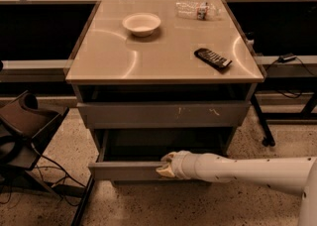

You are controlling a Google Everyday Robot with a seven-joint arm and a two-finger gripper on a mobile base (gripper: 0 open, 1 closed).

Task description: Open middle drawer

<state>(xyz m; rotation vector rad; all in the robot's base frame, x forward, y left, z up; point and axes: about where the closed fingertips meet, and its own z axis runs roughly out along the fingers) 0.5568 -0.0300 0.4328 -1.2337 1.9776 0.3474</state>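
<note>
The middle drawer [124, 170], a plain unmarked grey front with a wide shallow box behind it, stands pulled part way out of the cabinet. Its dark inside shows above the front. My gripper [166, 166] is at the top edge of this front, right of its middle, on the end of my white arm [247, 170], which reaches in from the right. Above it is the larger grey front with pale scratch marks [163, 114], which is pushed in.
The tan cabinet top [163, 56] holds a white bowl [141, 24], a black remote [212, 58] and a clear plastic bottle [197, 10]. A dark chair with cables [25, 126] stands on the floor at left. A black table leg [261, 121] stands at right.
</note>
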